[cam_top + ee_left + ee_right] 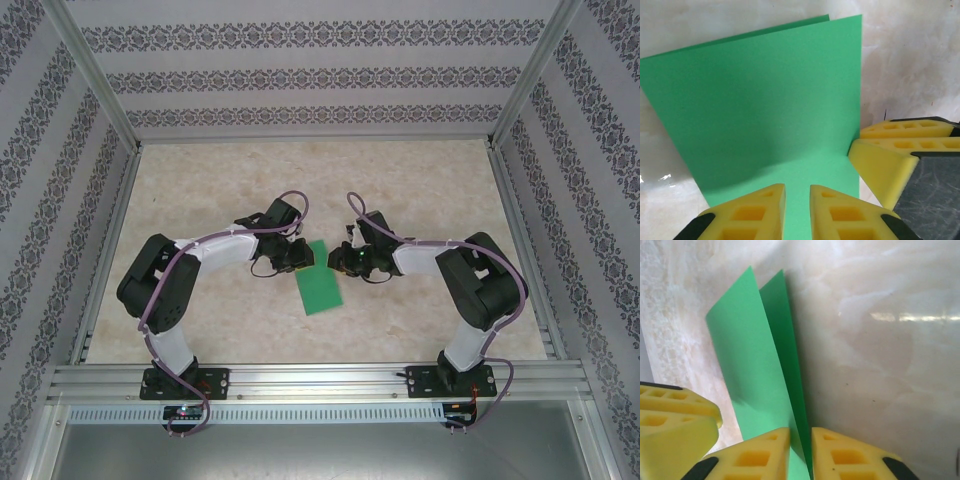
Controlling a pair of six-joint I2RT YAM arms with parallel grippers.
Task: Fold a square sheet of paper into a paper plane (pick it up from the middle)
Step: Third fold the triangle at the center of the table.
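Paper [320,285] so thin and floppy wants holding by its edge, we judge; left gripper [797,210] and right gripper [801,455] both sit part open there.

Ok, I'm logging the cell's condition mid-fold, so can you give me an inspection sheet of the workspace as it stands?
Surface: table, pale, marbled and glossy.
Job's things: square sheet of paper, green, folded in half with its layers slightly splayed, lying between the two arms.
Clutter: nothing seen.
Grippers: left gripper and right gripper meet at the sheet's far end. Each has its jaws nearly together with green paper in the narrow gap. A firm pinch cannot be confirmed.
Cables: purple cables run along both arms and loop above the wrists, off the paper.
Surroundings: patterned walls on three sides, aluminium rail at the near edge.
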